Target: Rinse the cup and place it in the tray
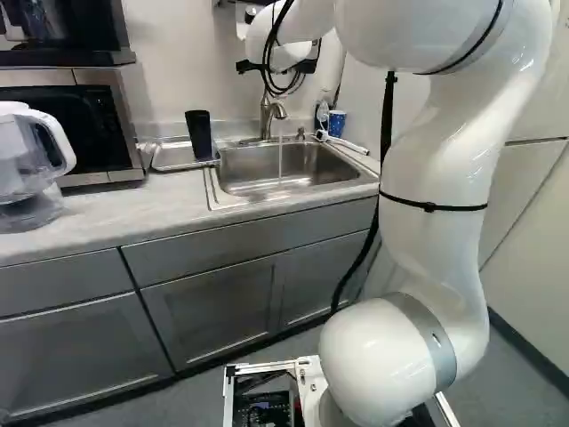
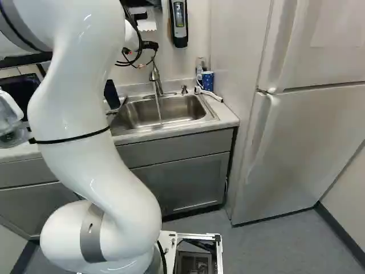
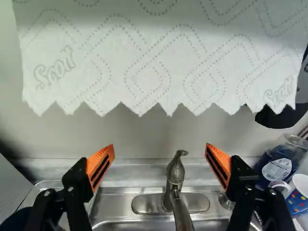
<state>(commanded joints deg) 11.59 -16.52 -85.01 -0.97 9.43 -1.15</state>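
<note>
We have the black gripper (image 3: pixel 160 154) spread wide with nothing between its fingers, facing the wall over the curved steel faucet (image 3: pixel 175 178). The tall black cup (image 1: pixel 200 133) stands in the shallow metal tray (image 1: pixel 162 158) left of the steel sink (image 1: pixel 289 169), so we judge the placing done, though we cannot tell how well it is rinsed. A thin stream of water (image 1: pixel 280 160) is running; left on, it would waste water, and we take shutting it off as the likely last step. Coming down off-centre, we could strike the faucet with one finger or miss its handle. Dropping too soon could snag the hanging white paper towel (image 3: pixel 159 62). Straying right risks tipping the blue spotted cup (image 3: pixel 299 199) or the clear bottle of blue liquid (image 3: pixel 276 166); swinging left too low could topple the black cup.
</note>
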